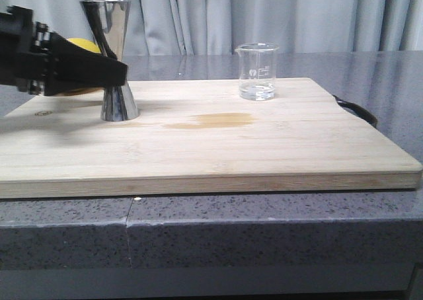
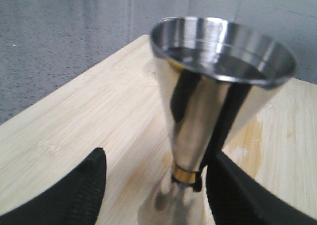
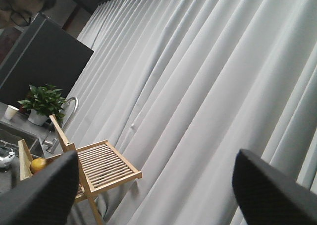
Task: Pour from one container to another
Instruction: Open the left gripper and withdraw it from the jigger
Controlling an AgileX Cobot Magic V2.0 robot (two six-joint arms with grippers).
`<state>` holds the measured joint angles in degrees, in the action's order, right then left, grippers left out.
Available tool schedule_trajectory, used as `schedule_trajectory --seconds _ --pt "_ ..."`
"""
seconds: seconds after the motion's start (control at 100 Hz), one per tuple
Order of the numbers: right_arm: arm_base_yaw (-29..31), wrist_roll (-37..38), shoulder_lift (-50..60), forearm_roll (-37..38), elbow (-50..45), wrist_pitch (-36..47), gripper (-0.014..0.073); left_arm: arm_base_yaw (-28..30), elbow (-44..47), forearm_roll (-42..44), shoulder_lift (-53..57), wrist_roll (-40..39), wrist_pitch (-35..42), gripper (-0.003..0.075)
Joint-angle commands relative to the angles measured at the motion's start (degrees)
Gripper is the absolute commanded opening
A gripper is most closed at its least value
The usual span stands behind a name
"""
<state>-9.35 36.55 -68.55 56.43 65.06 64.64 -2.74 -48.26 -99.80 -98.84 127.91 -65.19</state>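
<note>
- Left gripper [image 2: 153,185], black with textured pads, sits at the narrow waist of the tall polished steel hourglass jigger [image 1: 114,59]; its fingers [image 2: 74,190] stand apart on either side of the brass band [image 2: 185,175], one pad close against the band, the other clear of the steel, so the jaws are spread rather than clamped.
- Right gripper [image 3: 153,185] is raised off the work, its camera facing a grey curtain [image 3: 208,86]; its two pads are wide apart and hold nothing.
- The jigger stands upright near the left rear of the pale bamboo cutting board [image 1: 211,154]. The small clear glass beaker [image 1: 256,71] stands well apart to the right, with a little clear liquid in its bottom.
- Risk, as I judge it: the jigger is tall on a small foot, so an uneven closing of the pads could tip it or skid it across the board.
- Polished steel gives the pads little bite; a loose hold could let it rotate or slip.
- A darker stain [image 1: 211,120] lies on the board between the two vessels; whether it is wet I cannot tell.
- A yellow rounded object [image 1: 84,45] sits behind the left arm, partly hidden.
- Nothing stands between beaker and jigger.
</note>
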Motion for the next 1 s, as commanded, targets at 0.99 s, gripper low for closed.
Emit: schedule_trajectory --seconds 0.99 --pt "2.1 0.1 10.9 -2.9 1.9 -47.0 0.057 19.9 -10.0 0.6 39.0 -34.1 5.3 0.0411"
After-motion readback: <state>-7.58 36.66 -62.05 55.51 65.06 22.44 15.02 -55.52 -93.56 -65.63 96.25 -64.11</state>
